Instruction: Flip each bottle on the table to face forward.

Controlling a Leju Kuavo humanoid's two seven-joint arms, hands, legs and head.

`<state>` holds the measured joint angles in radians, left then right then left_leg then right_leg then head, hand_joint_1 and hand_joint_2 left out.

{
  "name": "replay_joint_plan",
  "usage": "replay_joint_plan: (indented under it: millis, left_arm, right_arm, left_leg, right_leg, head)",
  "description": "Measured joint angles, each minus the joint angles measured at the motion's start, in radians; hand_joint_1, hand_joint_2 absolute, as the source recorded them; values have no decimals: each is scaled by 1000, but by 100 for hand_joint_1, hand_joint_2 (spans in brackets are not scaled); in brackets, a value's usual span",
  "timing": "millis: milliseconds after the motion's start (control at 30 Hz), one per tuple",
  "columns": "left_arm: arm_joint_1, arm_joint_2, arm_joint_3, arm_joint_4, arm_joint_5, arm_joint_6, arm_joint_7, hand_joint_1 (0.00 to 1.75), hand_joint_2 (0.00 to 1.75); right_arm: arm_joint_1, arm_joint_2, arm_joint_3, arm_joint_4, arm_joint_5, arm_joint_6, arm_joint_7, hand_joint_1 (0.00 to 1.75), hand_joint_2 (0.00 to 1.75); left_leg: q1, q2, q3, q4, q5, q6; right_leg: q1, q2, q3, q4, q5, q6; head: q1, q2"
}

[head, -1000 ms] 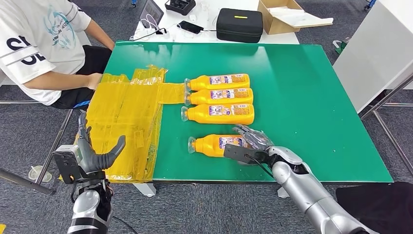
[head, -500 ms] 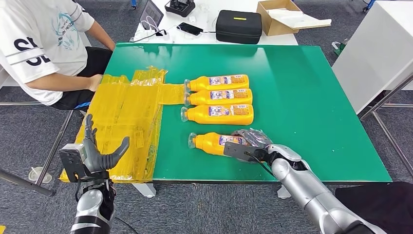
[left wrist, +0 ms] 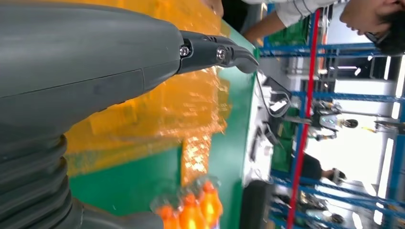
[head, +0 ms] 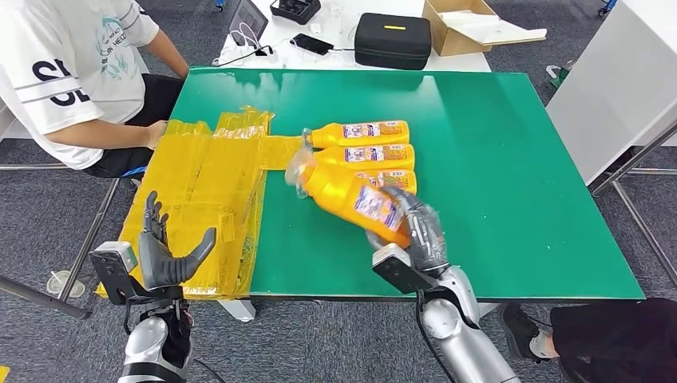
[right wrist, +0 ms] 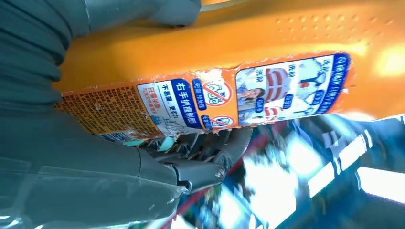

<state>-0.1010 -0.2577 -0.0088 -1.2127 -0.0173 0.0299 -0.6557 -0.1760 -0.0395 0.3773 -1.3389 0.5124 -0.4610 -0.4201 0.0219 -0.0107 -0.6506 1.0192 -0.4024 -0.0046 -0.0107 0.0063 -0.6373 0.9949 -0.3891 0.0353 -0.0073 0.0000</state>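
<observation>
My right hand (head: 421, 231) grips an orange bottle (head: 349, 194) by its base and holds it raised above the green table (head: 495, 159), tilted with its clear cap toward the far left. The right wrist view shows that bottle's label (right wrist: 200, 102) close up against my right hand's fingers (right wrist: 191, 167). Three more orange bottles lie side by side behind it: the far one (head: 359, 132), the middle one (head: 365, 154), and a near one (head: 391, 179) partly hidden by the lifted bottle. My left hand (head: 164, 255) hovers empty with fingers spread, off the table's left front corner; its thumb (left wrist: 215, 50) appears in the left wrist view.
Crumpled yellow plastic wrap (head: 203, 199) covers the table's left part. A person in a white shirt (head: 72, 72) sits at the far left with a forearm by the wrap. A black case (head: 393, 40) and a cardboard box (head: 471, 24) stand on a white desk behind.
My right hand has lifted the nearest bottle off the table and swung it up and leftward, tilted. The left hand has barely moved.
</observation>
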Motion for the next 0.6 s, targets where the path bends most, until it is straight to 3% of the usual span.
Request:
replay_joint_plan:
  millis: [233,367,600]
  left_arm:
    - [-13,-6,-81,-42,221,-151,97,0,175]
    - [-18,-5,-120,-54,310,-228,133,0,175]
    - [-15,5,-176,-65,411,-360,173,0,175]
  right_arm:
    - [96,121,-135,-169,-95,-196,-243,175,175]
    - [130,153,-177,-202,-143,-201,-273,175,175]
    - [160,188,-187,-148,-199,-115,-275,175,175]
  left_leg:
    - [-2,0,-1,0,0,1]
    - [-2,0,-1,0,-1,1]
    - [-1,0,-1,0,-1,0]
  right_leg:
    - [-2,0,-1,0,0,0]
    - [-2,0,-1,0,0,1]
    - [-1,0,-1,0,0,0]
  head:
    - [0,0]
    - [0,0]
    - [0,0]
